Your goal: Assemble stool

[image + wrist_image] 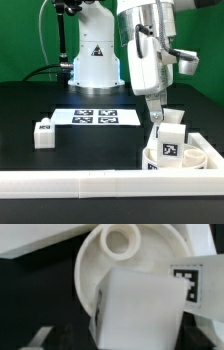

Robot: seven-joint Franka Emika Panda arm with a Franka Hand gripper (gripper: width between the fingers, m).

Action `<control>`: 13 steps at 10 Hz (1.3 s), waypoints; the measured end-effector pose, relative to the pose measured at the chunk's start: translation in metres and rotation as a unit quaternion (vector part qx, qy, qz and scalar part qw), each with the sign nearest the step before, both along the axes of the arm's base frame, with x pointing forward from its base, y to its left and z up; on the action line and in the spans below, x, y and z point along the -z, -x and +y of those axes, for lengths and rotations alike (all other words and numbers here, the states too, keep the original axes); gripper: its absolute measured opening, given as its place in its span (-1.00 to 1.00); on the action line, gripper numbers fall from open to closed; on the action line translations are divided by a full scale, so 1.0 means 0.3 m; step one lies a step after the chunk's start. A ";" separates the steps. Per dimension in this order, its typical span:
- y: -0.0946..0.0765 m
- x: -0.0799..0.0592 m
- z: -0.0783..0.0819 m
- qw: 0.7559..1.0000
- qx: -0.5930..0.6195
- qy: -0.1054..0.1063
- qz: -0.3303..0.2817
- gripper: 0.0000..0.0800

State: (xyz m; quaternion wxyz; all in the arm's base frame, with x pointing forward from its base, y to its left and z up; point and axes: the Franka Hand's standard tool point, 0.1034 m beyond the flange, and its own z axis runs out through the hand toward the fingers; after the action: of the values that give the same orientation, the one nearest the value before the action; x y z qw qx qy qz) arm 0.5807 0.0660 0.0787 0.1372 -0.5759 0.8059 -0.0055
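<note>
The round white stool seat (150, 160) lies at the exterior view's right, against the rail. White legs stand in it, one (171, 143) showing a tag. My gripper (155, 110) hangs just above them. In the wrist view a plain white leg (140, 303) leans between my dark fingers, with a dark gap on each side, so my gripper (135, 345) is open around it. Behind the leg is the seat's disc (95, 266) with a round socket. A tagged leg (192, 280) stands beside it. Another loose leg (43, 132) lies on the table at the exterior view's left.
The marker board (95, 117) lies flat mid-table. A long white L-shaped rail (90, 185) runs along the front edge and turns up at the exterior view's right. The robot's white base (95, 60) stands at the back.
</note>
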 end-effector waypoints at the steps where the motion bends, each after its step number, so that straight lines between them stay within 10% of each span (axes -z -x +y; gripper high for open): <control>1: -0.011 -0.013 -0.001 1.000 -0.021 0.002 -0.004 0.53; 7: -0.024 -0.033 0.002 0.985 -0.164 0.036 -0.031 0.62; 13: -0.054 -0.075 0.055 0.879 -0.463 0.098 -0.051 0.62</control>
State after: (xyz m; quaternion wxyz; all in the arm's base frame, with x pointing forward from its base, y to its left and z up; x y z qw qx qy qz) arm 0.5967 0.0826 0.1013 0.1077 -0.8930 0.4343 -0.0491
